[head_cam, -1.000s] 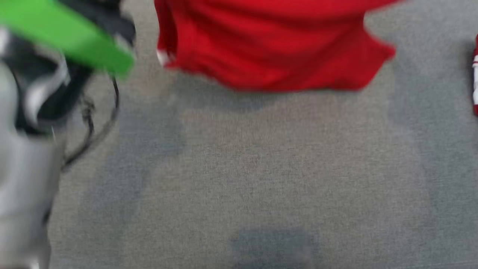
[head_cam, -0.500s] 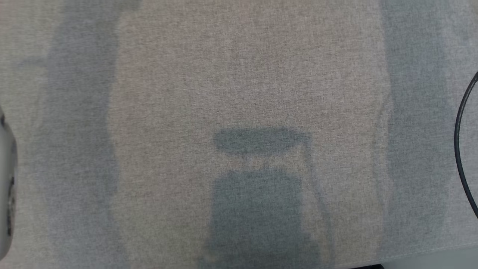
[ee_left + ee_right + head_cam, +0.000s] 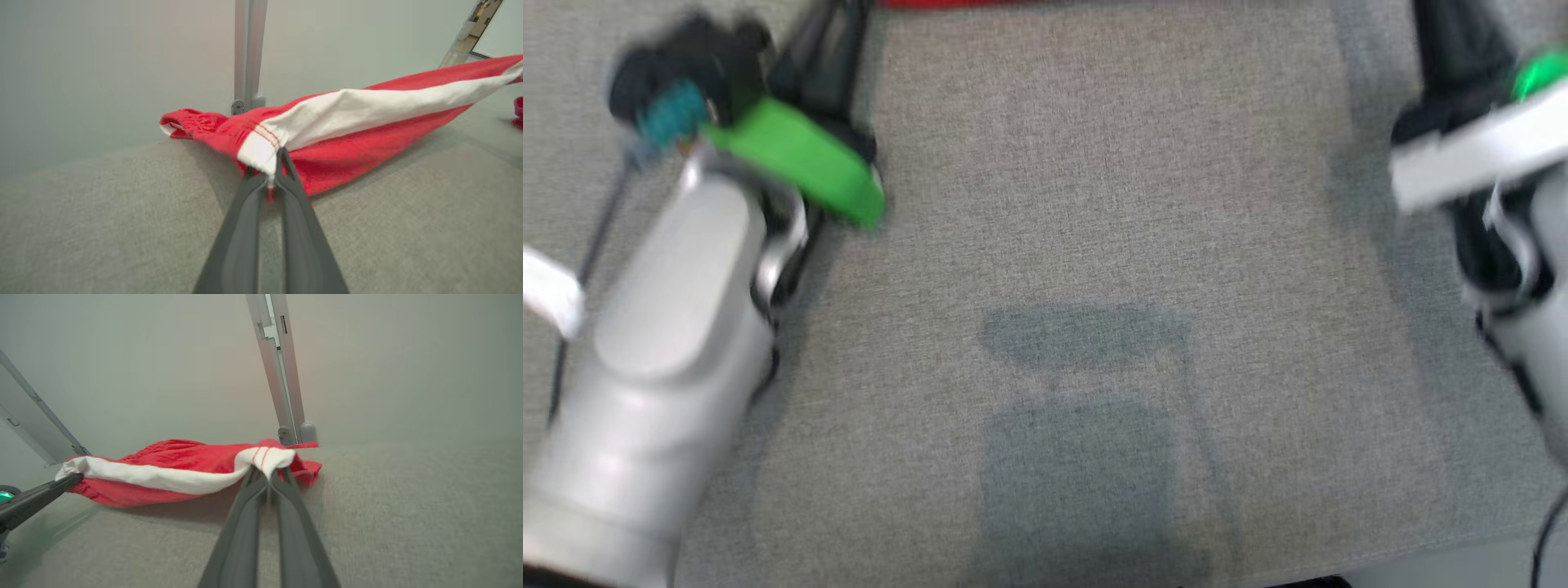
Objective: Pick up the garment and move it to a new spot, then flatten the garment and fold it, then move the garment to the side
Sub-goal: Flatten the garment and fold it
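Head view has swung: red shorts [image 3: 347, 139] now at its far edge. Left gripper [image 3: 270, 179] and right gripper [image 3: 267, 473], jaws clamped on the white-striped edge, stretch them low over the desk [image 3: 1094, 204]. Flattening likely next.

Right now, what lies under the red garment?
Under the garment is the grey cloth surface. The left gripper and right gripper pinch the garment's ends. Anything beneath its far side is hidden.

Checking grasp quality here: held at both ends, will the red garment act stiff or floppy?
Probably floppy: the red garment sags between the left pincer and right pincer. Likely light, since narrow fingertip pinches hold it. It might slip, as each grip catches only its edge.
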Robot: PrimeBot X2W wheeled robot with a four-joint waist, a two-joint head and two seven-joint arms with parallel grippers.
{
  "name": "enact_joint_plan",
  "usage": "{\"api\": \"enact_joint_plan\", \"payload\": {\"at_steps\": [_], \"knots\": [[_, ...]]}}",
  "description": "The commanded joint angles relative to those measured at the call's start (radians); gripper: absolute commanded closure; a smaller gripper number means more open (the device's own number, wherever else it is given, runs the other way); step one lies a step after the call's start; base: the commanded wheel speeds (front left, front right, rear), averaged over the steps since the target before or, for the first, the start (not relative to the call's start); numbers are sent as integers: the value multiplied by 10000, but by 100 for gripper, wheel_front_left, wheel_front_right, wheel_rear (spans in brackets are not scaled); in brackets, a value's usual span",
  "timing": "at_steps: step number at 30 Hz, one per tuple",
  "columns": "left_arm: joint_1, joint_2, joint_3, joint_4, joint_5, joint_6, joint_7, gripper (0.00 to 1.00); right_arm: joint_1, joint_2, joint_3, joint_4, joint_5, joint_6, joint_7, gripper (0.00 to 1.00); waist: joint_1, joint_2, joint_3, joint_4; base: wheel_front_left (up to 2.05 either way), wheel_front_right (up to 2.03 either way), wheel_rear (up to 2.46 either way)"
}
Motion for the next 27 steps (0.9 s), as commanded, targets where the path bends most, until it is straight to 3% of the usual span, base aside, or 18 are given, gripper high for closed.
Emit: {"api": "enact_joint_plan", "payload": {"at_steps": [1,10,17,22,27], "knots": [[874,251,50,-411,55,9,-47,100,836,-196,134,-241,15,2,-166,100,0,0,-823,137,0,0,0],[7125,376,467,-3071,-360,1081,-43,100,6154,-484,10,-1705,-50,2,-413,100,0,0,-3745,27,0,0,0],[10967,269,147,-5117,-936,2266,29,100,9857,-252,-1054,-2891,36,1,-249,100,0,0,-5101,242,0,0,0],[11775,260,50,-6284,-1246,2633,279,100,10806,120,-2179,-3703,-21,-1,71,100,0,0,-5092,609,0,0,0],[10761,5,31,-6678,-1473,2523,880,100,9295,147,-2266,-3856,-366,-1,810,100,0,0,-4233,996,0,0,0]]}}
